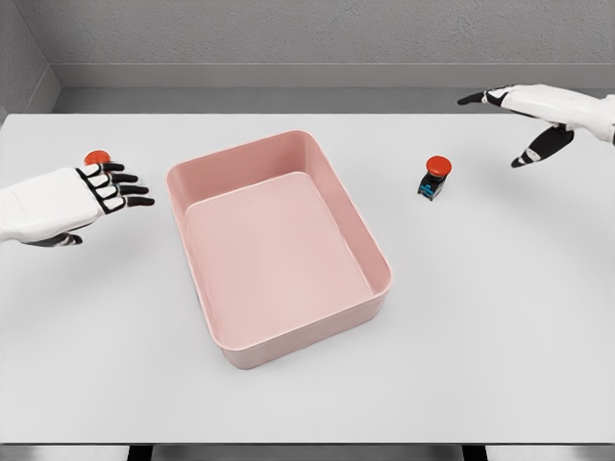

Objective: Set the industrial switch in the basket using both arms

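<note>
A pink rectangular basket (377, 252) sits in the middle of the white table, with nothing inside it. An industrial switch (433, 178) with a red button and a dark blue body stands upright to the basket's right. A second red button top (96, 157) shows just behind my left hand (117, 186), which hides its body. The left hand hovers left of the basket, fingers stretched out and holding nothing. My right hand (524, 120) is at the far right, above and beyond the switch, fingers spread and apart from it.
The white table (500, 327) ends at a front edge along the bottom of the view. A grey wall runs behind the table's far edge.
</note>
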You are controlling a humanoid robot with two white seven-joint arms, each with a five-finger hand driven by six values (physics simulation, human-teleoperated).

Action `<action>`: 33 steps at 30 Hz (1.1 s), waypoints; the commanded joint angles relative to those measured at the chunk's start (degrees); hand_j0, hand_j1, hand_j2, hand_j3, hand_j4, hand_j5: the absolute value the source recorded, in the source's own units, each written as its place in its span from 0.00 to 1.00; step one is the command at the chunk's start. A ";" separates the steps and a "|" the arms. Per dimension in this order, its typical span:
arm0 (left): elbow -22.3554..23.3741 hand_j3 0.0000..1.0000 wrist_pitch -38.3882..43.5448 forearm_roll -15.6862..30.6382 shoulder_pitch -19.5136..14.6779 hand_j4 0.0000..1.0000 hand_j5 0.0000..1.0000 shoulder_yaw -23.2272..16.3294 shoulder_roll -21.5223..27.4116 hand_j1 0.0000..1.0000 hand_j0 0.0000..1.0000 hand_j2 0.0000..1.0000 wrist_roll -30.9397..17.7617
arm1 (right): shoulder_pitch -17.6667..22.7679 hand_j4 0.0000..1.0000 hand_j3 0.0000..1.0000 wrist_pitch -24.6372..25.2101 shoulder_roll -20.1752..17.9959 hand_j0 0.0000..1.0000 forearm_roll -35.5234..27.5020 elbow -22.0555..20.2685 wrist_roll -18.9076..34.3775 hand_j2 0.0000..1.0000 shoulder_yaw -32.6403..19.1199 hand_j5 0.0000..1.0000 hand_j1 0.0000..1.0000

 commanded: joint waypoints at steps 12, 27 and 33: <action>-1.89 1.00 0.01 1.63 -1.32 1.00 1.00 -4.17 2.54 1.00 1.00 1.00 0.40 | -2.72 1.00 1.00 0.15 -5.39 1.00 -0.55 -4.42 -3.20 1.00 9.85 1.00 1.00; 31.51 1.00 0.01 -1.97 -14.59 1.00 1.00 -4.08 -18.55 1.00 1.00 1.00 0.49 | -5.80 1.00 1.00 0.15 -2.23 1.00 -0.81 -8.99 -6.28 1.00 19.08 1.00 1.00; 40.30 1.00 0.01 -4.26 -17.31 1.00 1.00 -4.26 -22.95 1.00 1.00 1.00 0.40 | -6.24 1.00 1.00 0.15 -0.47 1.00 -0.64 -8.64 -5.84 1.00 20.84 1.00 1.00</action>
